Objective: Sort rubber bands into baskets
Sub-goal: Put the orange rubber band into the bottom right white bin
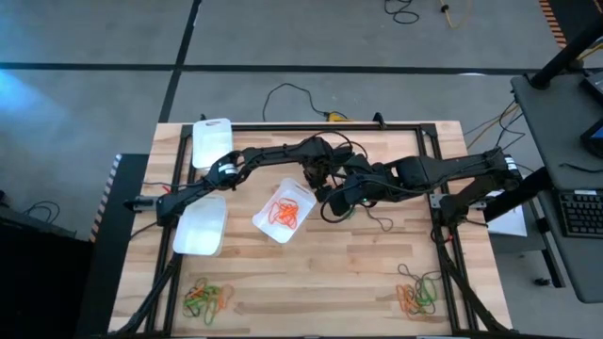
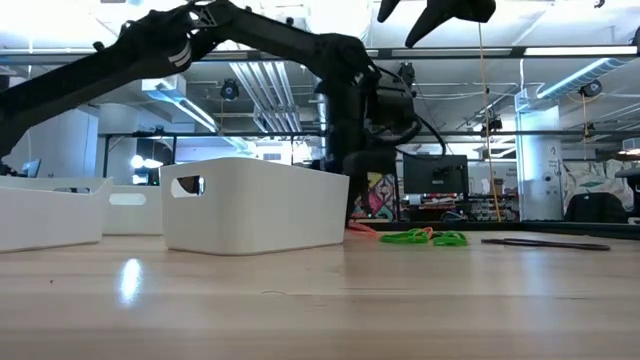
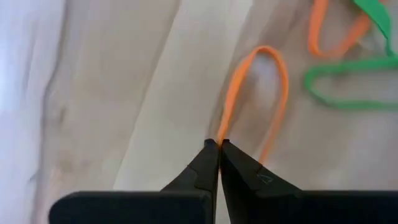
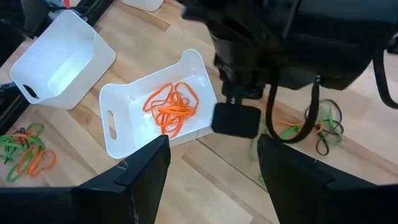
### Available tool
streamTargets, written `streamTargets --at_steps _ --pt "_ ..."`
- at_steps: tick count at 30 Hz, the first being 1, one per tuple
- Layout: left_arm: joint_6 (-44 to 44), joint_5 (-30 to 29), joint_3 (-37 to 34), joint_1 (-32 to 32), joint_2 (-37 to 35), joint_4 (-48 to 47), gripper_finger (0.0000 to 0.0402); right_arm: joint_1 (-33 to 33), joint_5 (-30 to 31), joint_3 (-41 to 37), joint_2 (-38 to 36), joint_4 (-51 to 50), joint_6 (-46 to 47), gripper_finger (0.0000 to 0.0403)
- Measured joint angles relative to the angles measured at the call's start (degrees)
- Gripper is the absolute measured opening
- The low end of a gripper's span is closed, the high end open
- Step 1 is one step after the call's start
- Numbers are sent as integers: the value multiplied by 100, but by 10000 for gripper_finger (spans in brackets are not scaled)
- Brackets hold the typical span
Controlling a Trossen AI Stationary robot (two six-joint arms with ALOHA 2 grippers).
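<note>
Left end effector [image 3: 219, 144], closed on a thin orange rubber band [image 3: 255, 93], beside the white translucent basket [image 1: 303, 200] of orange bands; right end effector [image 4: 211, 163] open.

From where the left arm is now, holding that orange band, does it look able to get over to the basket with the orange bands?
Probably yes. The left gripper is shut on an orange rubber band, and the orange-filled basket sits right beside it with nothing between them.

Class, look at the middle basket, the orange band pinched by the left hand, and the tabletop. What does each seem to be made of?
Basket: probably plastic, white, smooth, moulded with rounded corners and a handle slot.
Orange band: likely rubber, a thin, matte, limp loop.
Tabletop: wood, pale planks with visible grain and a slight sheen.
</note>
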Motion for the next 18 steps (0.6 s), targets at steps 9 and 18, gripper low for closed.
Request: streamTargets --at_steps 9,18 --pt "12 -212 14 83 -274 -441 0 0 0 0 0 -2 2 233" --pt "55 -633 13 112 -668 -838 0 -2 0 0 0 -1 1 233"
